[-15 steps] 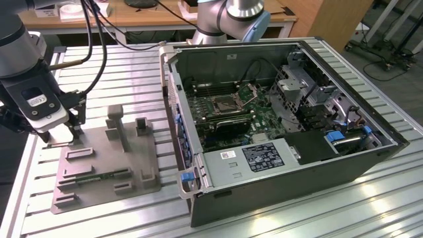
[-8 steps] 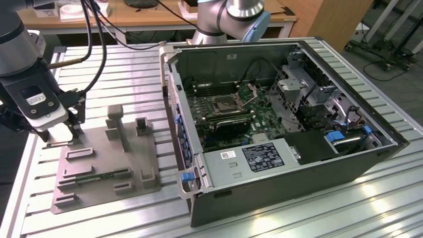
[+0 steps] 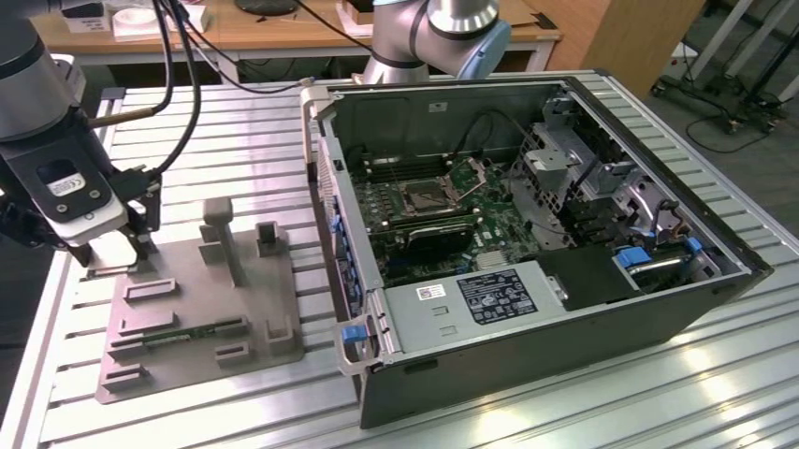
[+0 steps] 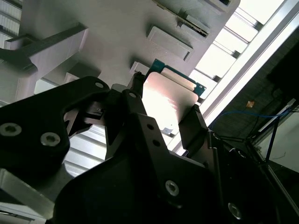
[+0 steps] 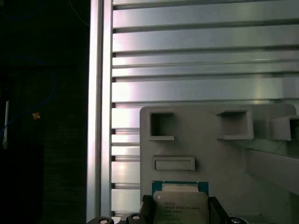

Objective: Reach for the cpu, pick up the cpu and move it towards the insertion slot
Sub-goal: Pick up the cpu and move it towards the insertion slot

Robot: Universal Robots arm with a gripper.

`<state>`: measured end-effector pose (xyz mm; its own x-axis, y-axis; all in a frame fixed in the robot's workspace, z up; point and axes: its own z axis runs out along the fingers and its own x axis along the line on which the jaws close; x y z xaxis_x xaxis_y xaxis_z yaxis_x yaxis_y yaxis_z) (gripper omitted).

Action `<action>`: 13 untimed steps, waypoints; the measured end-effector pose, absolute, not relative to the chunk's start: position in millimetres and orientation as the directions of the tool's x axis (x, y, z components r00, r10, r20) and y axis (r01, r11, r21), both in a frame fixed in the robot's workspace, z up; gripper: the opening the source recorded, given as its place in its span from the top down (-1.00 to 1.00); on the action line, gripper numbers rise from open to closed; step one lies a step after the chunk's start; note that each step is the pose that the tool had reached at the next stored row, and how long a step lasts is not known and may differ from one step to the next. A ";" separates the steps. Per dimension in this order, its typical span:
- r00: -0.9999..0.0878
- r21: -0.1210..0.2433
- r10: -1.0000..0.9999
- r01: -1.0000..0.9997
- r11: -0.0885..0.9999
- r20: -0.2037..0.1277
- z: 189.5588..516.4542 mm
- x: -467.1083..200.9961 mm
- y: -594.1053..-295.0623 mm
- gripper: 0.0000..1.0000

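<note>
Gripper (image 4: 166, 105) with black fingers, narrowed so that one finger presses on each of two opposite edges of the cpu (image 4: 168, 100), a flat square chip with a pale metal top and a thin green rim showing along its far edge. In the first wrist view the same grip appears head-on: the gripper (image 5: 181, 211) has the cpu (image 5: 180, 205) between its two dark fingertips, over a grey plastic tray (image 5: 205, 154), close to its left edge. The chip is not resting on the tray but lifted off it. The tray (image 4: 117, 28) has raised blocks, posts and square pockets moulded into it. In the exterior view the gripper (image 3: 112, 257) hangs at the far corner of the tray (image 3: 187, 290), on the exterior view's left, and the tray lies on a table (image 3: 562, 412) of ribbed aluminium slats. To the exterior view's right of the tray, well apart from the gripper, lies an open computer case (image 3: 525, 365) with a green motherboard (image 3: 487, 210) inside. The insertion slot (image 3: 425, 196) is on that board, a square metal-framed socket with a dark centre and its hinged plate raised. Beyond the case stands the base of the robot arm (image 3: 437, 37), and behind it a wooden desk (image 3: 312, 33).
</note>
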<state>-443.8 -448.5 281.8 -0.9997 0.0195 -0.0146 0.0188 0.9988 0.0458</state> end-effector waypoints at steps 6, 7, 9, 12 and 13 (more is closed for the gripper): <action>-1.000 0.046 0.020 0.019 0.999 -0.015 283.0 -443.8 -448.5 -0.08; -1.000 0.046 0.020 0.019 0.999 -0.015 283.2 -443.8 -448.5 -0.08; -1.000 0.046 0.020 0.019 0.999 -0.015 283.6 -443.8 -448.5 -0.08; -1.000 0.046 0.020 0.019 0.999 -0.015 284.4 -443.8 -448.5 -0.08; -1.000 0.046 0.020 0.019 0.999 -0.015 284.6 -443.8 -448.5 -0.08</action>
<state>-443.8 -448.5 284.6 -0.9997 0.0197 -0.0146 0.0190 0.9988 0.0455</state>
